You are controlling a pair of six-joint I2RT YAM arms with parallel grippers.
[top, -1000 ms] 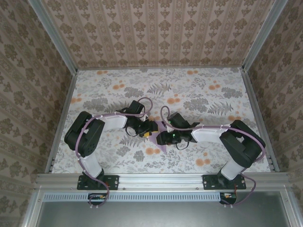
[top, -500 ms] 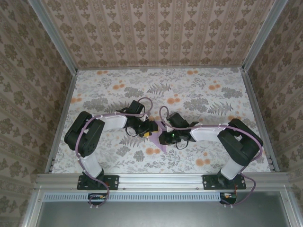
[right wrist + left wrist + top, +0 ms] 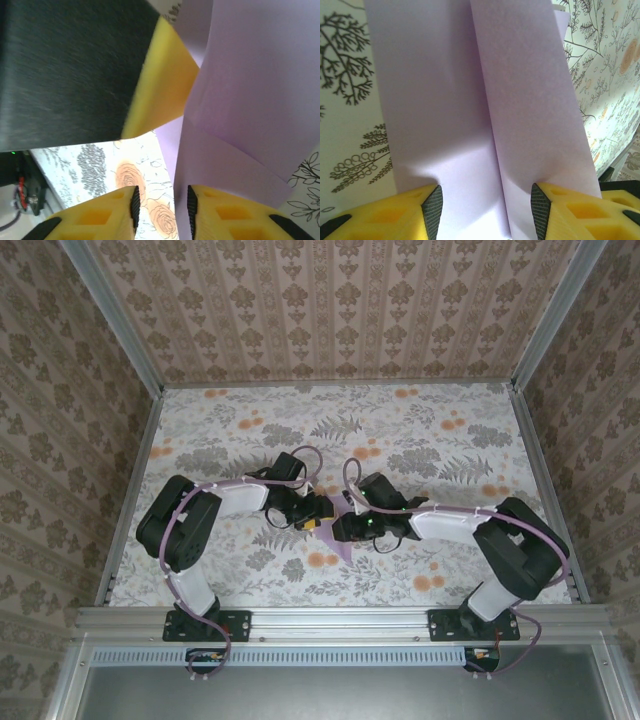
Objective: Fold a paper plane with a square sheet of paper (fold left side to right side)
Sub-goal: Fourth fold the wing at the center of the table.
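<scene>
Item: paper plane (image 3: 470,100), centre of table (image 3: 450,440). Left gripper (image 3: 486,202): fingers apart, straddling the centre crease. Right gripper (image 3: 162,205): fingers narrowly apart, empty, beside the paper's edge. I fear the unclamped sheet slides, skewing the fold.

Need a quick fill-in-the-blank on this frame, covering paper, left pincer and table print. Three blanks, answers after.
1. The left pincer has ____ fingers with dark pads.
2. A ____ runs lengthwise down the middle of the paper plane, which lies between those fingers.
3. The round flowers printed on the table are ____.

Missing words: yellow; crease; orange
</scene>
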